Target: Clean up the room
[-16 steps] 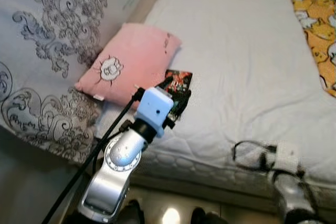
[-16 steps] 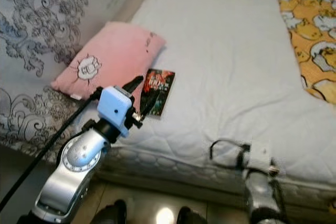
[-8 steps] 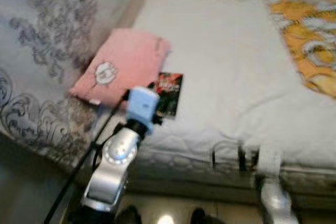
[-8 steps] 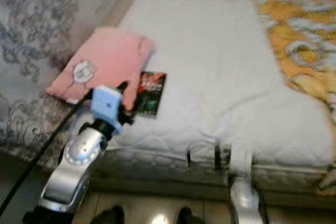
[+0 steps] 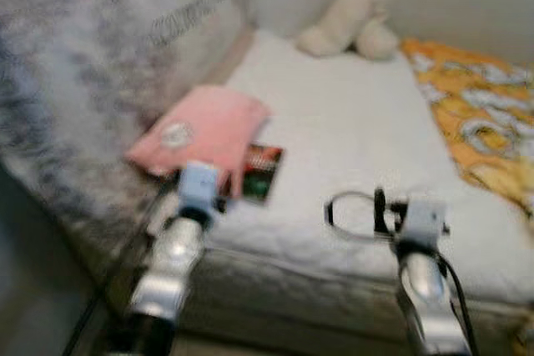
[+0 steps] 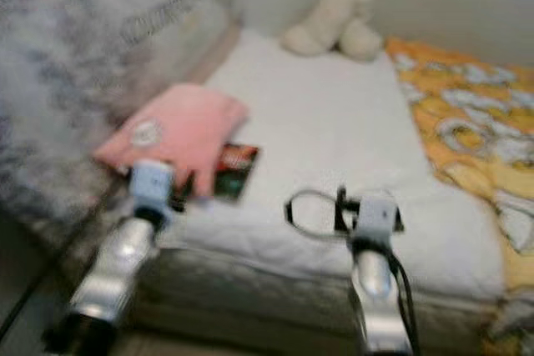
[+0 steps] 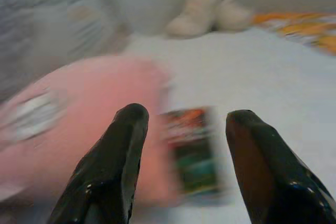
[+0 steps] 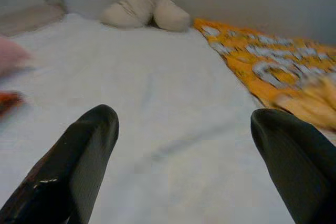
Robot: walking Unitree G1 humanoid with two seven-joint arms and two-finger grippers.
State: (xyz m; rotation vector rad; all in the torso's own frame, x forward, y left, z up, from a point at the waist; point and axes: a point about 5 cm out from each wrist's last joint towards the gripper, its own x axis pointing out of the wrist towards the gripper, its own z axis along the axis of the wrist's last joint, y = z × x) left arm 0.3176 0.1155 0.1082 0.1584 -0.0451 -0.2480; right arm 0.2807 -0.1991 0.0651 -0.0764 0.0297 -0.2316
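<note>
White bed point(image 5: 350, 131) bears pink pillow point(image 5: 204, 129), book point(image 5: 260, 174), plush toy point(image 5: 350, 22), orange blanket point(image 5: 476, 114).

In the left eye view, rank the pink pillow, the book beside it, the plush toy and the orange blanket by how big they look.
1. orange blanket, cut off by the frame edge
2. pink pillow
3. plush toy, but it lies farther from the camera, so its rank against the pillow is unsure
4. book, partly hidden by the pillow
</note>
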